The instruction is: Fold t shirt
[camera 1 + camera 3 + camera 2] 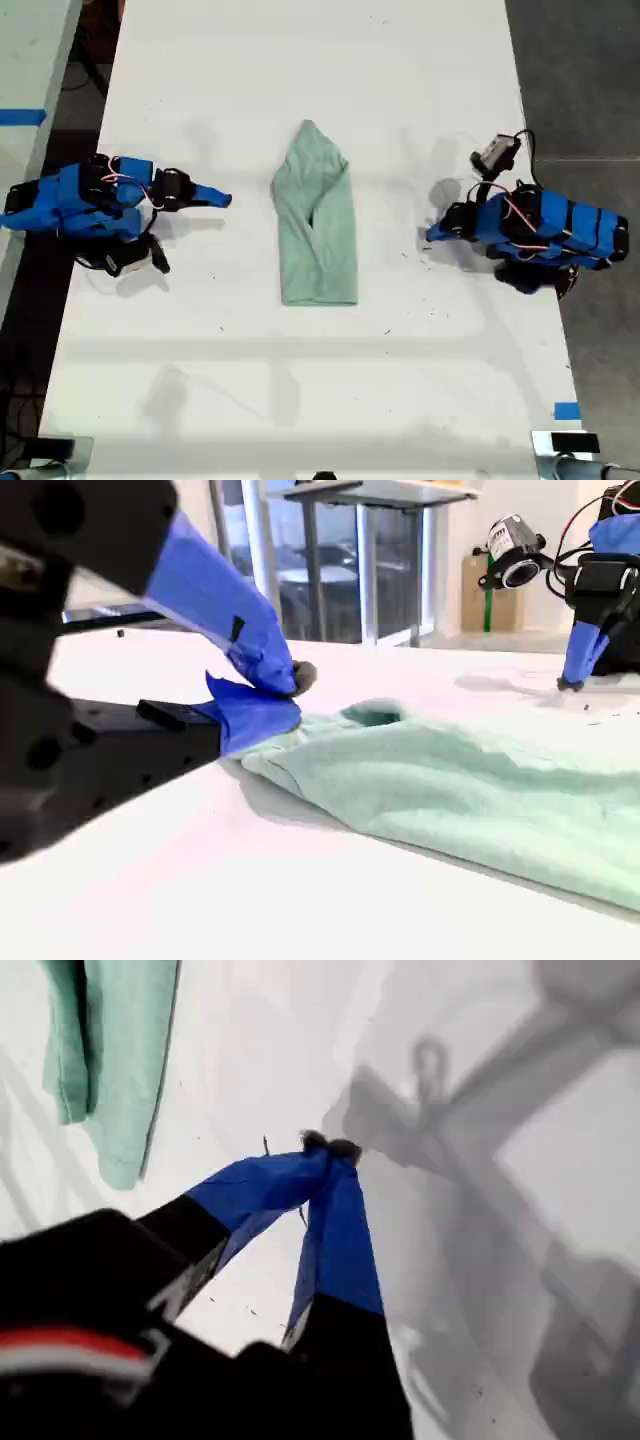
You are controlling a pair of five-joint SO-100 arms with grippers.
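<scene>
So the t shirt is lying folded into a long strip mid-table, my first gripper at its 3 o'clock and my second gripper at 9, both with fingers pinched together on nothing

White table (blue tape), dark grey floor, bright windows

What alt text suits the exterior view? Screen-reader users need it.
A pale mint-green t shirt, folded into a narrow strip, lies in the middle of a white table. My second gripper, at the exterior view's left, and my first gripper, at its right, both point at it, shut and apart from it.
</scene>
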